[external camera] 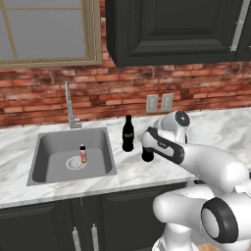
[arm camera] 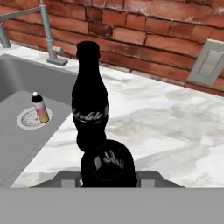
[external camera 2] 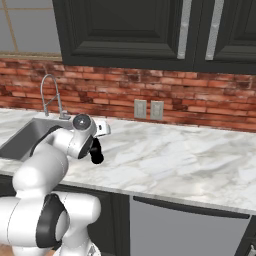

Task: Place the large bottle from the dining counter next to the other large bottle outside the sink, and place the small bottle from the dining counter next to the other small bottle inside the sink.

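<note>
Black cola-type bottle point(arm camera: 107, 166) clamped in pincer point(arm camera: 107, 177), seen end-on at bottom centre of hand view, base toward camera, so prob. carried tilted or level rather than upright. In left base view same bottle point(external camera: 147, 156) a dark lump at end of arm, mid-frame, low over worktop point(external camera: 220, 130); touching it or just above, can't tell.

Why there: matches task, big bottle brought over to pair w/ other large bottle point(external camera: 128, 134), which stands upright on marble just right of sink point(external camera: 41, 164), outside rim. Held bottle just right of and nearer than that one, so close to target spot already. Judged: placing step nearly due, needs righting first if tilted.

Small bottle point(external camera: 83, 153) upright inside basin beside drain, centre-left of left base view. Prob. the resident one; its partner still to be fetched, judging by one in sink only.

Room: wide bare marble to right of frame in right base view, plenty of clearance that side. Tight side = left: standing bottle close, easy to knock, sink edge just beyond. Tap point(external camera: 69, 105) at back upper left, well apart. Front edge of worktop near arm, not much margin toward bottom of frame.
</note>
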Available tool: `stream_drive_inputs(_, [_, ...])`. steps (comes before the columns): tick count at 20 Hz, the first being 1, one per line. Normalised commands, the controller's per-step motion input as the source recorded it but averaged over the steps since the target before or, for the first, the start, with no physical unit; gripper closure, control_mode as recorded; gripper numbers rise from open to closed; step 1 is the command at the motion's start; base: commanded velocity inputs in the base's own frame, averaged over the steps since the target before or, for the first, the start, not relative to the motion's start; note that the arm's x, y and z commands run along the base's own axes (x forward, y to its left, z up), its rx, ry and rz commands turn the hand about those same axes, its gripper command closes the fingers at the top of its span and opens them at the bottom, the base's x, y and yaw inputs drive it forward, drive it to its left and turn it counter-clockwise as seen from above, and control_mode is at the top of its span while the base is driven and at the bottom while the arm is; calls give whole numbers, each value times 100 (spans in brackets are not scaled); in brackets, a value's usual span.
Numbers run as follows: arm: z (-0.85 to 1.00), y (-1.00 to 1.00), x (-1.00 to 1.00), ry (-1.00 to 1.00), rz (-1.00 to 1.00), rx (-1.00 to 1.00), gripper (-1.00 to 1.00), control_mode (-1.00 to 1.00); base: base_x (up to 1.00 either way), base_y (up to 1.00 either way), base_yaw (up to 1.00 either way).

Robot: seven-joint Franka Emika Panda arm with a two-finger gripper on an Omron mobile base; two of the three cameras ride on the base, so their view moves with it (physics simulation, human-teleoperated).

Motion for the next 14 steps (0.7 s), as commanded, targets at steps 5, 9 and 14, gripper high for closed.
stream_drive_inputs(5, [-24, 0, 0, 0, 0, -4, 100, -100, 0, 0, 0])
stream_drive_inputs(9, [-30, 0, 0, 0, 0, -8, 100, -100, 0, 0, 0])
stream_drive_inputs(14, [-30, -5, -1, 0, 0, -7, 100, -100, 0, 0, 0])
